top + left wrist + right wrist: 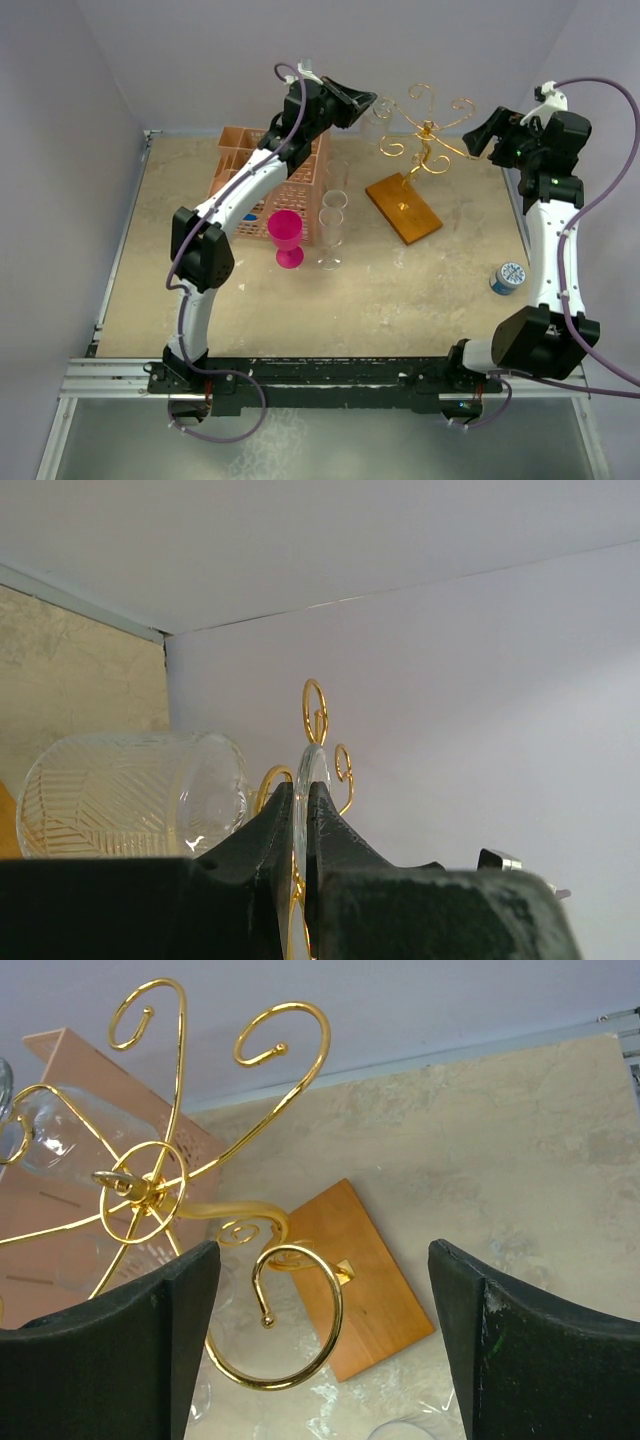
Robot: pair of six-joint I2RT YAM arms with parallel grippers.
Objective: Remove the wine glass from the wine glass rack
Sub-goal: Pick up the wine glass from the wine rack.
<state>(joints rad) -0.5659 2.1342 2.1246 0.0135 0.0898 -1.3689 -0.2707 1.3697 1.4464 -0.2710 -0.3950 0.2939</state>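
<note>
The wine glass rack [428, 130] is thin gold wire with curled arms on a flat orange base [403, 208], at the back centre-right. A clear wine glass [378, 118] hangs at its left side. In the left wrist view its ribbed bowl [130, 795] lies sideways at left and its flat foot [308, 765] is edge-on between my fingers. My left gripper [368, 100] [300, 800] is shut on that foot, among gold curls [315, 712]. My right gripper [478, 140] [325, 1255] is open and empty at the rack's right side, with a curled arm [300, 1320] between its jaws, untouched.
A peach lattice basket [268, 165] stands at the back left. In front of it are a pink goblet [286, 235] and two clear glasses [331, 235]. A small blue and white round object [509, 277] lies near the right arm. Walls close in behind and at the sides.
</note>
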